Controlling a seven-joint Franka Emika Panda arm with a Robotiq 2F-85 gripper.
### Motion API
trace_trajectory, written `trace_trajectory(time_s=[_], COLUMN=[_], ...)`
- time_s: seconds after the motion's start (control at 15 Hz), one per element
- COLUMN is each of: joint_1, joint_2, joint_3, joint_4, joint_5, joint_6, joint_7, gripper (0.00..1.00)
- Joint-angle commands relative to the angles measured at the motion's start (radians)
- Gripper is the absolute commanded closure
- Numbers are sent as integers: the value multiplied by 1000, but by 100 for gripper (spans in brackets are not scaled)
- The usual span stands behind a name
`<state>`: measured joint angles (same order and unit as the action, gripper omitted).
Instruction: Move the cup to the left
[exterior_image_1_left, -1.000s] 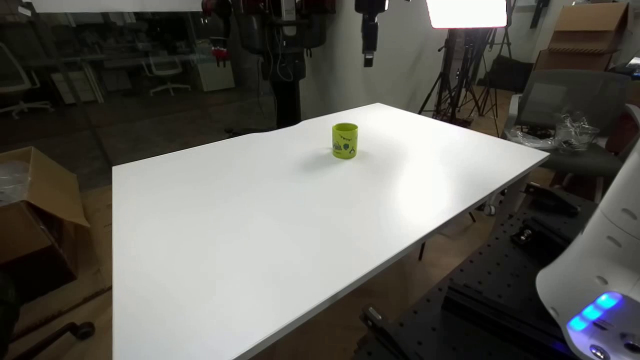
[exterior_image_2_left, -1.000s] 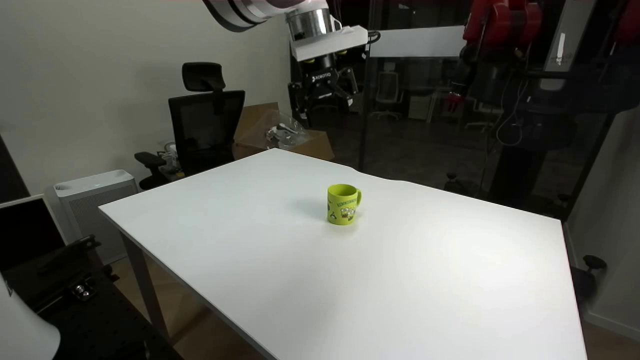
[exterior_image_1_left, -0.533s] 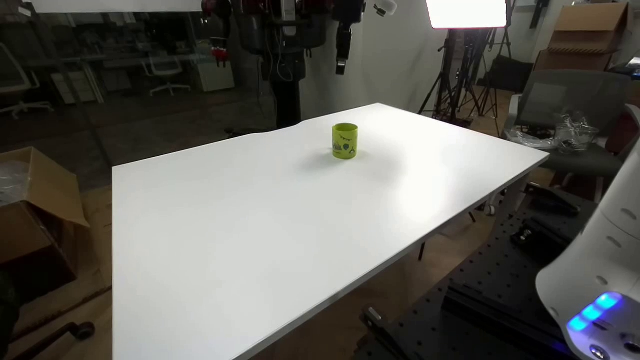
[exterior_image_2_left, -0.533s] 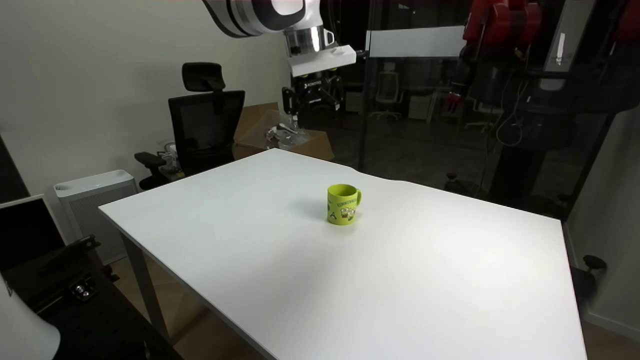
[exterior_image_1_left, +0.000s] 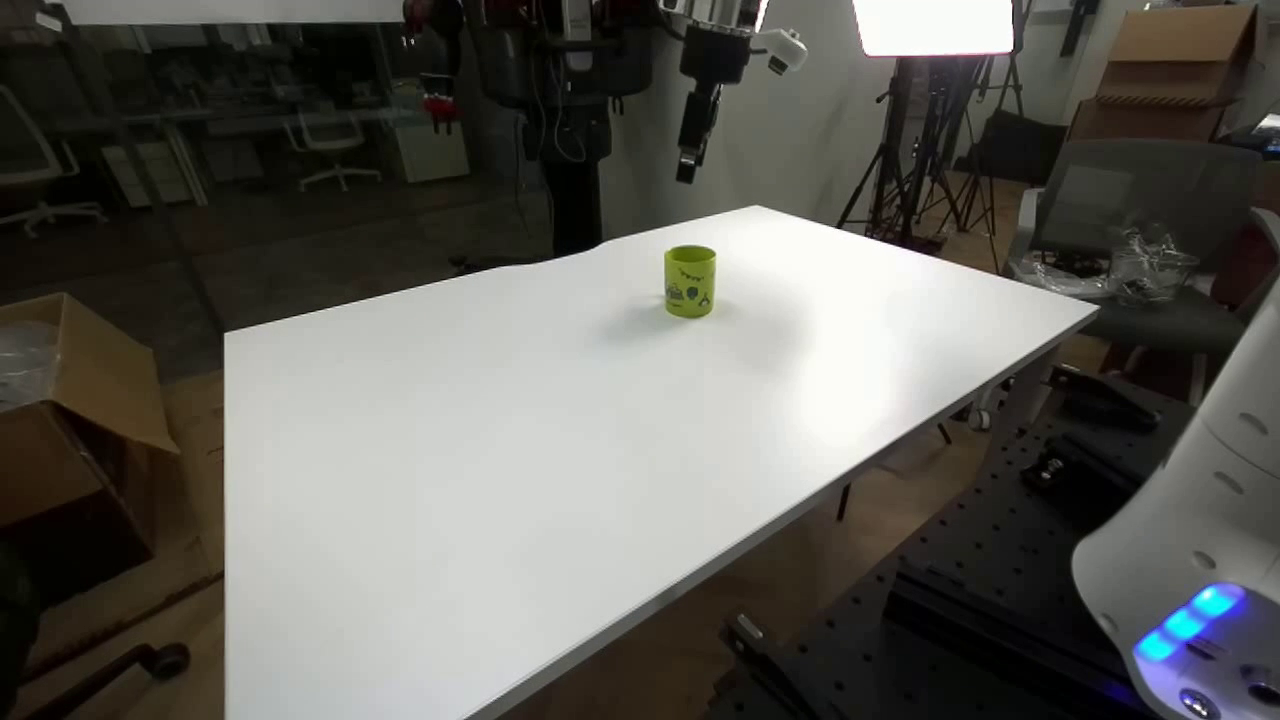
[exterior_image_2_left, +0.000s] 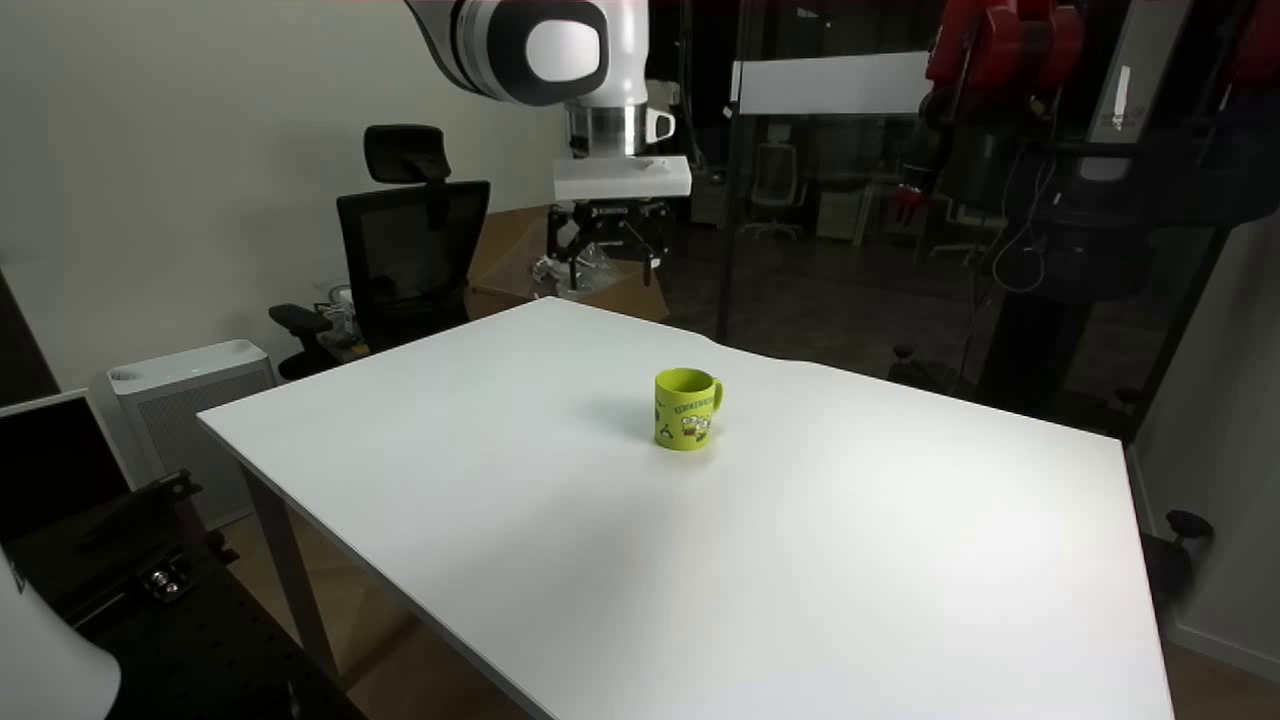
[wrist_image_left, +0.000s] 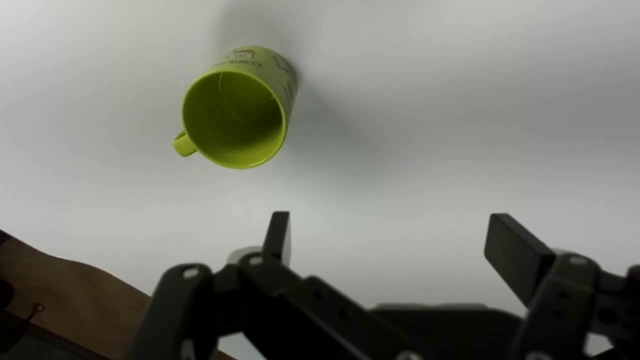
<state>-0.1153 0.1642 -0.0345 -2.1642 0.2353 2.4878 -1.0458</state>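
The yellow-green cup stands upright on the white table and shows in both exterior views (exterior_image_1_left: 690, 283) (exterior_image_2_left: 685, 415), with dark prints on its side. In the wrist view the cup (wrist_image_left: 237, 117) is at the upper left, its mouth facing me and its handle at the lower left. My gripper is open and empty, in the air above the table's level, apart from the cup. It shows in both exterior views (exterior_image_1_left: 688, 165) (exterior_image_2_left: 612, 272). In the wrist view the gripper (wrist_image_left: 387, 230) has its fingers wide apart, below and right of the cup.
The white table (exterior_image_1_left: 480, 450) has a wavy far edge, which also shows at the lower left of the wrist view. A red and black robot (exterior_image_2_left: 1010, 60) stands behind the table. A black office chair (exterior_image_2_left: 410, 250) and a cardboard box (exterior_image_2_left: 630, 290) stand beyond it.
My gripper has come down and swung from tilted to pointing nearly straight down. In an exterior view it has also shifted left. The cup has not moved.
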Motion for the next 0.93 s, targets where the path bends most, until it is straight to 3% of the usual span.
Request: trace_trajectory(time_s=[0.0,0.2,0.6,0.67,0.87], joint_1=[-14,-25,-16,-38,-50], joint_2=[4,19,159,97,121], joint_3=[9,9,-55,-15,-9], joint_4=[-15,-31,42,-11,-7], joint_5=[-1,-1,-253,-202,-213], joint_6=[-1,1,184,137,149], joint_7=[5,5,184,132,135], gripper=[0,0,0,0,0])
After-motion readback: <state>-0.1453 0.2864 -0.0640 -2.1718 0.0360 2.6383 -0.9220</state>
